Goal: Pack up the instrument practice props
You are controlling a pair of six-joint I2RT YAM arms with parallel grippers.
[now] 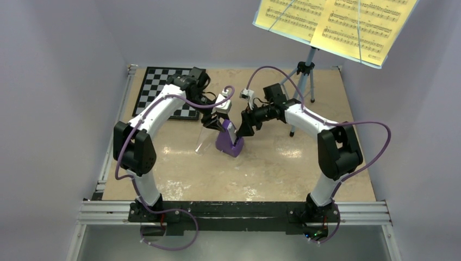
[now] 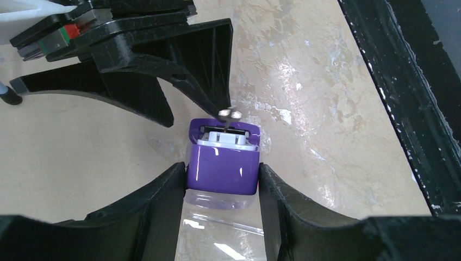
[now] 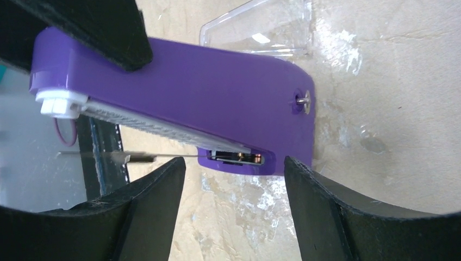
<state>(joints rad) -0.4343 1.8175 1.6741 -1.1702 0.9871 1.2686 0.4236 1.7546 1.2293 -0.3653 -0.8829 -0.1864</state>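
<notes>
Standing upright on the table point(image 1: 282, 163), with its long axis vertical and its narrow top upward, the purple metronome point(image 2: 222, 179) is grasped between the fingers of the left gripper point(image 2: 222, 168), which are pressed against its two sides. Its pendulum face is turned toward the right gripper point(image 3: 234, 161), whose jaws are spread apart just short of the base. A clear cover point(image 3: 261, 27) is seen lying beyond the metronome from that gripper.

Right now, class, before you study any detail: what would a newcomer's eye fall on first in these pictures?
The purple metronome at the centre of the table, with the left gripper closed on its sides and the right gripper open beside it. Next, the yellow sheet music on the light blue music stand, towering at the far right. The checkerboard lies at the far left corner.
</notes>
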